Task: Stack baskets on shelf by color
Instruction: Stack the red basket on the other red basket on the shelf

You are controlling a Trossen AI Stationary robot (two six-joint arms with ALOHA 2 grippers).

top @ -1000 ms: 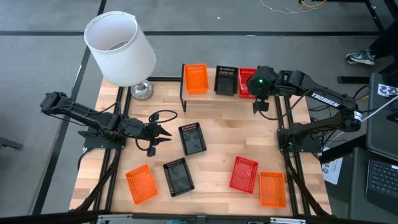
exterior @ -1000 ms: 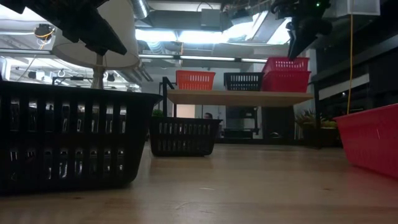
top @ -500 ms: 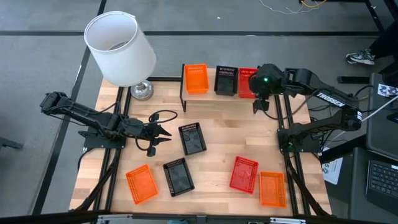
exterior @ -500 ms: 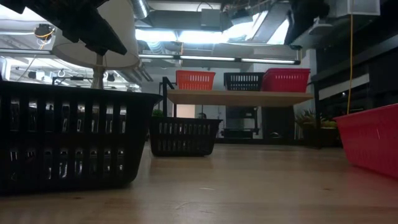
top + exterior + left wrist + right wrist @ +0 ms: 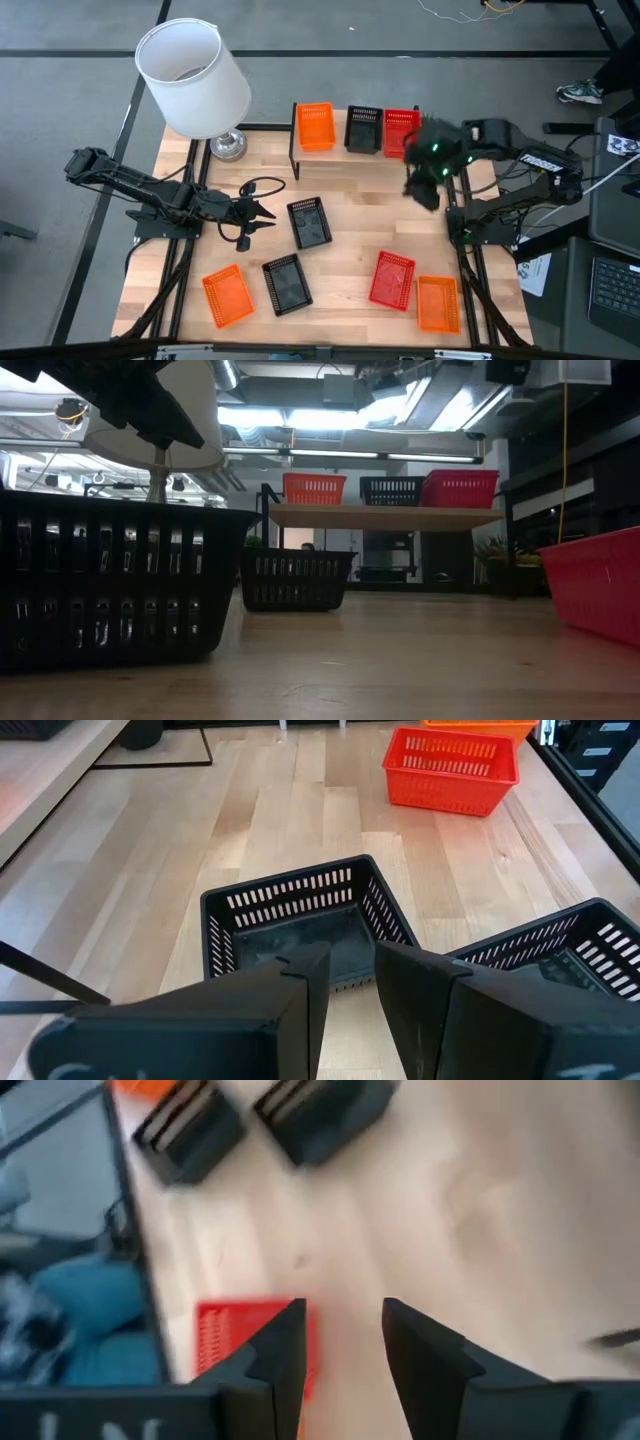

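On the low light-wood shelf (image 5: pixel 350 152) at twelve o'clock sit orange, black and red mesh plastic baskets (image 5: pixel 401 131), one colour each. The right pincer (image 5: pixel 424 190), parted and empty, hangs at two o'clock, probably bound for the loose red basket (image 5: pixel 392 279); the left pincer (image 5: pixel 262 218), parted, waits at nine.

From above, the counter (image 5: pixel 340 225) is evenly and brightly lit, with soft, short shadows beside the baskets. The right gripper (image 5: pixel 424 190) is smeared by motion blur, a green glow showing on it. At counter height the scene is dim and backlit: bright ceiling lights (image 5: pixel 330 418) at upper centre glare, and the near black basket (image 5: pixel 110 585) at left is a dark silhouette. The right wrist picture is blurred throughout; the left wrist picture is sharp, with warm light on the wood.
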